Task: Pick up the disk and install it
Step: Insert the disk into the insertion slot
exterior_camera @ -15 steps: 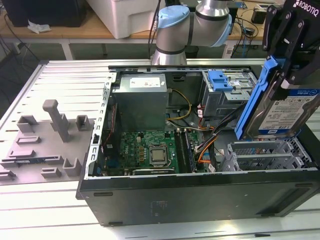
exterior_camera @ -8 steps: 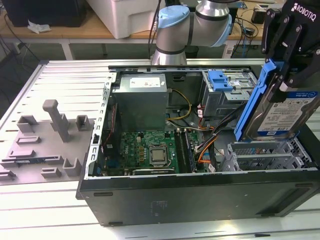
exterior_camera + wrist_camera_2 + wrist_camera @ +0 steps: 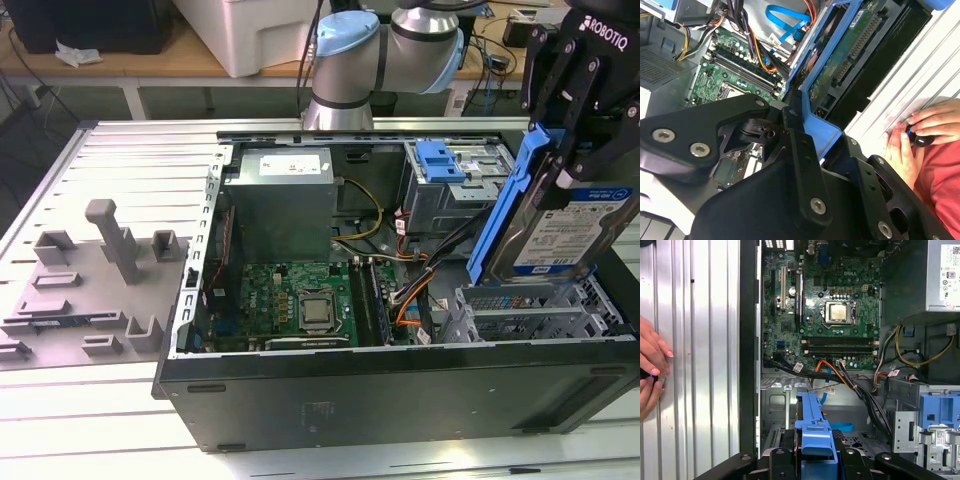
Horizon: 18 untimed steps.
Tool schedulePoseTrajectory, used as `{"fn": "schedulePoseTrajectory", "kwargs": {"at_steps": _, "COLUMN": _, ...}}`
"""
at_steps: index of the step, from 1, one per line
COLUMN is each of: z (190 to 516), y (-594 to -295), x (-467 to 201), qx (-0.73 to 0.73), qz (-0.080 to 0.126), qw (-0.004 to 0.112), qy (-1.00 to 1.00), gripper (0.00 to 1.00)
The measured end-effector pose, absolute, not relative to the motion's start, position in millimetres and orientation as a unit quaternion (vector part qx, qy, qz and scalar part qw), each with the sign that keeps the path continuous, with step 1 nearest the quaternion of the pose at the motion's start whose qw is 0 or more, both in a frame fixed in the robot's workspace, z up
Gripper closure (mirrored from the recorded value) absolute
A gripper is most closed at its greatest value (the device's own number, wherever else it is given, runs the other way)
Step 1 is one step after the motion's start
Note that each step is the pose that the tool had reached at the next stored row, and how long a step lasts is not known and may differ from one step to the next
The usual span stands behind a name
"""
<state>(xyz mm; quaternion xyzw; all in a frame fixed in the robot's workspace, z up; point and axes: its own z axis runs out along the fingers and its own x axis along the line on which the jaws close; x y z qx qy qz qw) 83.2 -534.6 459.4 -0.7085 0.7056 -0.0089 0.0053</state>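
Holding the disk [image 3: 568, 235] aloft, fingers [image 3: 592, 78] clamped

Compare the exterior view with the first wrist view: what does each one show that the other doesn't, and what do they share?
Exterior view: the disk with its blue-and-white label facing out, held tilted on edge in the gripper above the open case, plus grey fixture blocks on the table at the exterior view's left.
First wrist view: a person's hand on the ribbed table beside the case, and the disk's blue rail seen end-on.
Shared: the green motherboard, the grey power supply box and the blue latch.
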Motion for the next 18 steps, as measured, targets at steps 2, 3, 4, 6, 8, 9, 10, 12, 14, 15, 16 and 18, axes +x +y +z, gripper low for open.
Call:
{"fn": "schedulePoseTrajectory", "kwargs": {"at_steps": 2, "z": 458.8, "y": -534.8, "x": 83.2, "qx": -0.709, "qz": -0.009, "qw": 0.005, "qy": 0.706, "gripper": 0.63}}
{"fn": "schedulePoseTrajectory", "kwargs": {"at_steps": 3, "z": 458.4, "y": -535.1, "x": 83.2, "qx": -0.709, "qz": -0.009, "qw": 0.005, "qy": 0.706, "gripper": 0.63}}
{"fn": "schedulePoseTrajectory", "kwargs": {"at_steps": 4, "z": 458.0, "y": -535.4, "x": 83.2, "qx": -0.709, "qz": -0.009, "qw": 0.005, "qy": 0.706, "gripper": 0.63}}
{"fn": "schedulePoseTrajectory", "kwargs": {"at_steps": 6, "z": 457.3, "y": -535.9, "x": 83.3, "qx": -0.709, "qz": -0.009, "qw": 0.005, "qy": 0.706, "gripper": 0.63}}
{"fn": "schedulePoseTrajectory", "kwargs": {"at_steps": 8, "z": 456.7, "y": -536.3, "x": 83.3, "qx": -0.709, "qz": -0.009, "qw": 0.005, "qy": 0.706, "gripper": 0.63}}
{"fn": "schedulePoseTrajectory", "kwargs": {"at_steps": 9, "z": 456.1, "y": -536.6, "x": 83.4, "qx": -0.709, "qz": -0.009, "qw": 0.005, "qy": 0.706, "gripper": 0.63}}
{"fn": "schedulePoseTrajectory", "kwargs": {"at_steps": 10, "z": 455.6, "y": -536.8, "x": 83.4, "qx": -0.709, "qz": -0.009, "qw": 0.005, "qy": 0.706, "gripper": 0.63}}
{"fn": "schedulePoseTrajectory", "kwargs": {"at_steps": 12, "z": 455.2, "y": -536.9, "x": 83.5, "qx": -0.709, "qz": -0.009, "qw": 0.005, "qy": 0.706, "gripper": 0.63}}
{"fn": "schedulePoseTrajectory", "kwargs": {"at_steps": 14, "z": 454.8, "y": -536.9, "x": 83.5, "qx": -0.709, "qz": -0.009, "qw": 0.005, "qy": 0.706, "gripper": 0.63}}
{"fn": "schedulePoseTrajectory", "kwargs": {"at_steps": 15, "z": 454.8, "y": -536.9, "x": 83.5, "qx": -0.709, "qz": -0.009, "qw": 0.005, "qy": 0.706, "gripper": 0.63}}
{"fn": "schedulePoseTrajectory", "kwargs": {"at_steps": 16, "z": 454.7, "y": -536.9, "x": 83.5, "qx": -0.709, "qz": -0.009, "qw": 0.005, "qy": 0.706, "gripper": 0.63}}
{"fn": "schedulePoseTrajectory", "kwargs": {"at_steps": 18, "z": 454.4, "y": -536.9, "x": 83.5, "qx": -0.709, "qz": -0.009, "qw": 0.005, "qy": 0.706, "gripper": 0.63}}
